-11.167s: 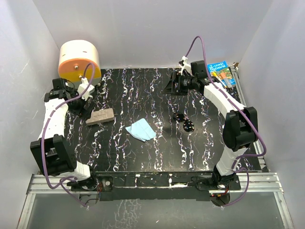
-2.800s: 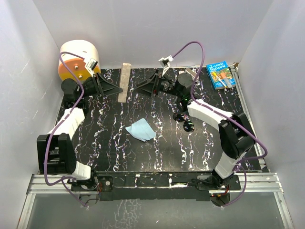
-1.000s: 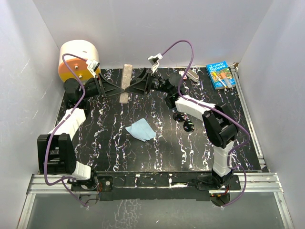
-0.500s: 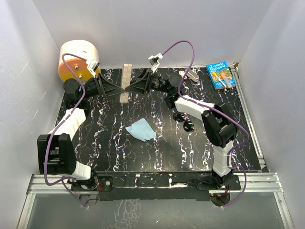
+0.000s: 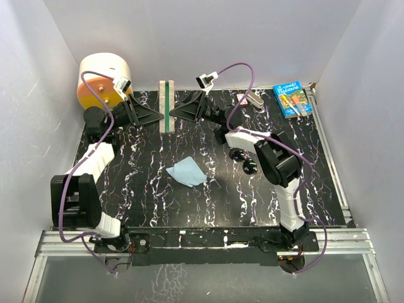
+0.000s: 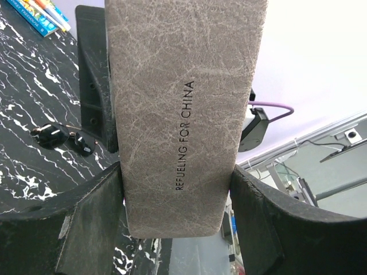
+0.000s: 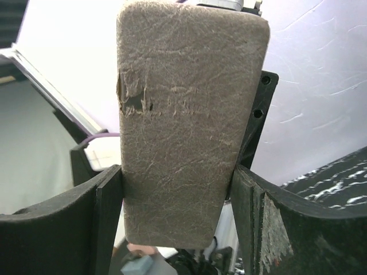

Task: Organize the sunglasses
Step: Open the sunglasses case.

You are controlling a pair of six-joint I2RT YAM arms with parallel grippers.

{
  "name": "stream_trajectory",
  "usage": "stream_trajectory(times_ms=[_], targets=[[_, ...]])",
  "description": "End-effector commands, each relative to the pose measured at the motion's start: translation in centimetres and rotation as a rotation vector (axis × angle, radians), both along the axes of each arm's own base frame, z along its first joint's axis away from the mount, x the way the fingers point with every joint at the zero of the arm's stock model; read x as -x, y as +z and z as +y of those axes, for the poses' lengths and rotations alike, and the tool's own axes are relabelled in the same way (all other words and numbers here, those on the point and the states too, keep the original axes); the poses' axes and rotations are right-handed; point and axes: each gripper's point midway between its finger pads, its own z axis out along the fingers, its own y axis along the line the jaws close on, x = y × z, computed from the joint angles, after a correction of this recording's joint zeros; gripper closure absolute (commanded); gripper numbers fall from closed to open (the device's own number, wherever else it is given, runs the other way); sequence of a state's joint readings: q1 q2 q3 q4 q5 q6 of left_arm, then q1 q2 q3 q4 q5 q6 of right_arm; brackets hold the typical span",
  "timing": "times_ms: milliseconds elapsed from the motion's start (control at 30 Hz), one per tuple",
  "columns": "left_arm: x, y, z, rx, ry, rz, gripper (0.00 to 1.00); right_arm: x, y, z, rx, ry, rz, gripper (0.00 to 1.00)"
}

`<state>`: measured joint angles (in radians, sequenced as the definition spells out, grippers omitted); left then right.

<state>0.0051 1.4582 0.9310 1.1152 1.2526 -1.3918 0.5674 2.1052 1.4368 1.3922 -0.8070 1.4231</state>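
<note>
The grey-brown case (image 5: pixel 166 101) is held upright above the table's back edge, with a teal strip of lining showing down its middle. My left gripper (image 5: pixel 155 117) is shut on it from the left and my right gripper (image 5: pixel 177 111) from the right. The case fills the left wrist view (image 6: pixel 183 103) between the left gripper's (image 6: pixel 178 195) fingers, and the right wrist view (image 7: pixel 183 120) between the right gripper's (image 7: pixel 178 195) fingers. The black sunglasses (image 5: pixel 243 161) lie on the table right of centre, away from both grippers. They also show in the left wrist view (image 6: pixel 63 137).
A light-blue cloth (image 5: pixel 187 172) lies mid-table. An orange and cream cylinder (image 5: pixel 103 79) stands at the back left. A blue book (image 5: pixel 292 99) and a small grey object (image 5: pixel 252 99) lie at the back right. White walls close in three sides.
The case went from lying on the table at the left to being held up at the back by both grippers. In the last half second a teal strip of lining has appeared along it.
</note>
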Motion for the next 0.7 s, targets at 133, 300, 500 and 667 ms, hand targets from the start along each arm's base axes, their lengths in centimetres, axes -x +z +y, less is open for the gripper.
stream_trajectory(times_ms=[133, 300, 500, 667], targets=[[0.9, 4.1, 0.0, 0.106, 0.020, -0.139, 1.00, -0.2, 0.0, -3.5, -0.254, 0.095, 0.092, 0.92], [0.9, 4.4, 0.0, 0.122, 0.015, -0.141, 1.00, -0.5, 0.2, -3.5, -0.269, 0.099, 0.111, 0.92], [1.1, 5.1, 0.1, 0.137, 0.016, -0.166, 1.00, -1.5, -0.3, -3.7, -0.298, 0.138, 0.243, 0.92], [1.3, 5.3, 0.1, 0.139, 0.017, -0.179, 1.00, -2.3, -1.6, -3.9, -0.318, 0.152, 0.362, 0.92]])
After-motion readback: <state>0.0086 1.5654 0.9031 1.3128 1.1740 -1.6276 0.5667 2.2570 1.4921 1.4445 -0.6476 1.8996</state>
